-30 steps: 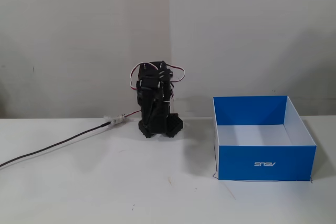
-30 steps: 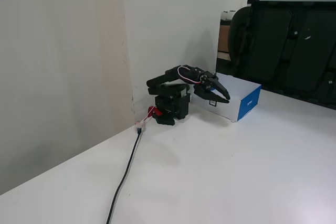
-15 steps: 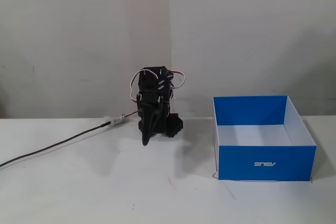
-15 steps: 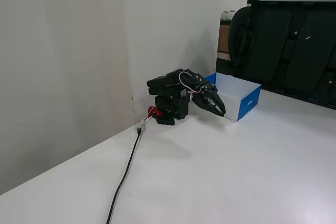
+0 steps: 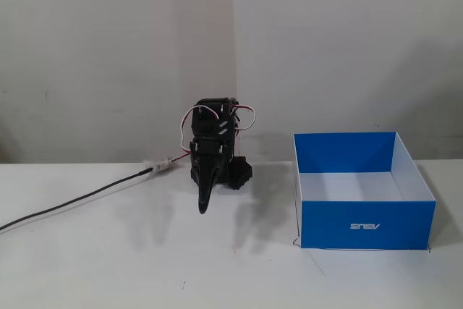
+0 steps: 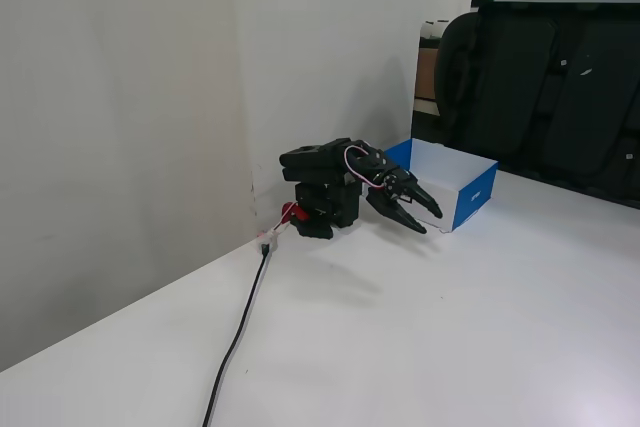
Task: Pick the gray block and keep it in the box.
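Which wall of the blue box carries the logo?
The box front wall, facing the camera in a fixed view: white upside-down logo. Inner walls there show none.

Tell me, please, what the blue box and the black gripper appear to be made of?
The box looks like thin printed cardboard: flat folded walls, matte blue and white, with a printed logo. The gripper, its fingers slightly apart, looks like matte black plastic, possibly 3D-printed, though its surface texture is too small to confirm.

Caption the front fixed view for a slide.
Small black robot arm points its gripper down at the white table, beside an empty blue cardboard box.
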{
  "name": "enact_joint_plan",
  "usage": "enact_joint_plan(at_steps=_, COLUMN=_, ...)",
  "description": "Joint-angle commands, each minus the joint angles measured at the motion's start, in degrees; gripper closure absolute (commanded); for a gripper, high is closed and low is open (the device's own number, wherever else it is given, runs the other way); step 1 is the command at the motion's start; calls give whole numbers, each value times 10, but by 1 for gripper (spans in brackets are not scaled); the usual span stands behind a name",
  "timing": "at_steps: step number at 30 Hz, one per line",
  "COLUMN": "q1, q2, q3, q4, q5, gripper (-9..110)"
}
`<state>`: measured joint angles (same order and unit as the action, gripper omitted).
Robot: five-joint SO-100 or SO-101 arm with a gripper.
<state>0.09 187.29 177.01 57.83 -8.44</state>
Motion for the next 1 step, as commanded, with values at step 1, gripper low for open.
enact_joint_plan(at_steps=1, q1=-4, q2=91, q3=-8, q4=-15, q5=4, gripper=88)
